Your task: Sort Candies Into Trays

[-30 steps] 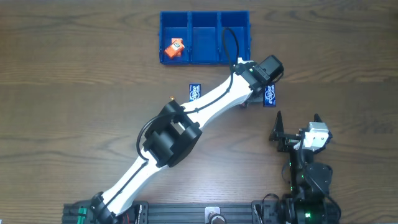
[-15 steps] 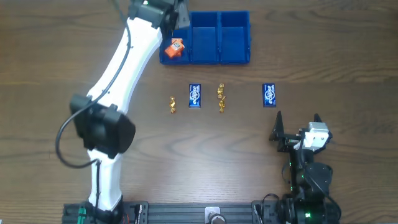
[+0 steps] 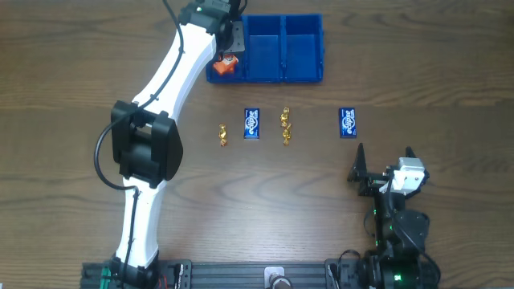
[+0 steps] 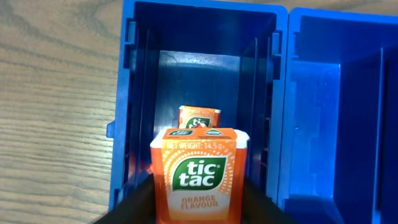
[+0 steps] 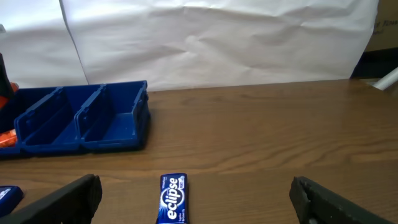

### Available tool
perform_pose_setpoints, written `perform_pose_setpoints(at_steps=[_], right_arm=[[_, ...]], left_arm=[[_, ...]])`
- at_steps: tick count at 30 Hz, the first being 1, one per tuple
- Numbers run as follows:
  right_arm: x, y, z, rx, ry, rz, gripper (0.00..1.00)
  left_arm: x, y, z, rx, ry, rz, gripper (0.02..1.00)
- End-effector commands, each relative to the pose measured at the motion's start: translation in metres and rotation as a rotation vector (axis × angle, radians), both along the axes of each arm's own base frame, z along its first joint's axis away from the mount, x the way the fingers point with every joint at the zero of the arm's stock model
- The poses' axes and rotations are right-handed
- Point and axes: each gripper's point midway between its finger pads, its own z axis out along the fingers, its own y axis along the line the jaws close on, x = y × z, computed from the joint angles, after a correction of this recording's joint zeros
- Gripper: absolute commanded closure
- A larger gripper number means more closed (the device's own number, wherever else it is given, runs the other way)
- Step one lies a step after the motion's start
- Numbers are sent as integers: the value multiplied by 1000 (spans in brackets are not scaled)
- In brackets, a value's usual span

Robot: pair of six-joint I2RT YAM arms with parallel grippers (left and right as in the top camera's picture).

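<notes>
Where the right arm stands, well short of the tray [image 3: 323,48], the right gripper [image 3: 385,148] is seen with its fingers spread wide and nothing held between them. Between that gripper and the tray, a row of sweets is laid out on the table [image 3: 450,96], apart from the tray's front wall. A blue pack [image 3: 347,122] is placed just outside the tray's right front corner and is the sweet nearest the right gripper. A second pack [image 3: 251,123] is placed in front of the divider between the tray's left and middle compartments. Between the two packs, two gold candies [image 3: 285,119] are set close together, in front of the tray's middle compartment. A third candy [image 3: 223,134] is set in front of the left compartment, just beside the second pack.

At the tray itself, the left gripper [image 4: 198,186] is held over the left compartment. Its fingers [image 4: 134,205] are opening around an orange box [image 4: 200,168], which is kept upright between them. Beyond it, a second box [image 4: 200,116] is seen on the floor of that same compartment.
</notes>
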Motion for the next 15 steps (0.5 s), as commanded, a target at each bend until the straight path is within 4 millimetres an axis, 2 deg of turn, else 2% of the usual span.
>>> perform_pose_setpoints(at_steps=[1,3,4,5,6,7,8,9,11,14,15], right_arm=[[0,-1,0,-12,0,-3,1],[0,-1,0,-12,0,-3,1],[0,-1,0,-12,0,-3,1],[0,-1,0,-12,0,-3,1],[0,-1,0,-12,0,-3,1],[0,-1,0,-12,0,-3,1],[0,-1,0,-12,0,-3,3],[0,-1,0,-12,0,-3,1],[0,-1,0,-12,0,-3,1],[0,-1,0,-12,0,-3,1],[0,-1,0,-12,0,-3,1]], left_arm=[[1,5,-8,15,15,-7,220],[2,10,8,25,-19,8,141],[3,13,31,33,-71,21,134],[3,16,57,32,-139,33,137],[-1,18,105,-4,-283,45,143],[-9,21,140,-40,-388,48,148],[-23,27,175,-81,-490,55,145],[-33,33,192,-96,-541,64,141],[-82,62,253,-102,-720,92,143],[-138,91,293,-67,-857,70,143],[-155,103,296,-54,-885,68,143]])
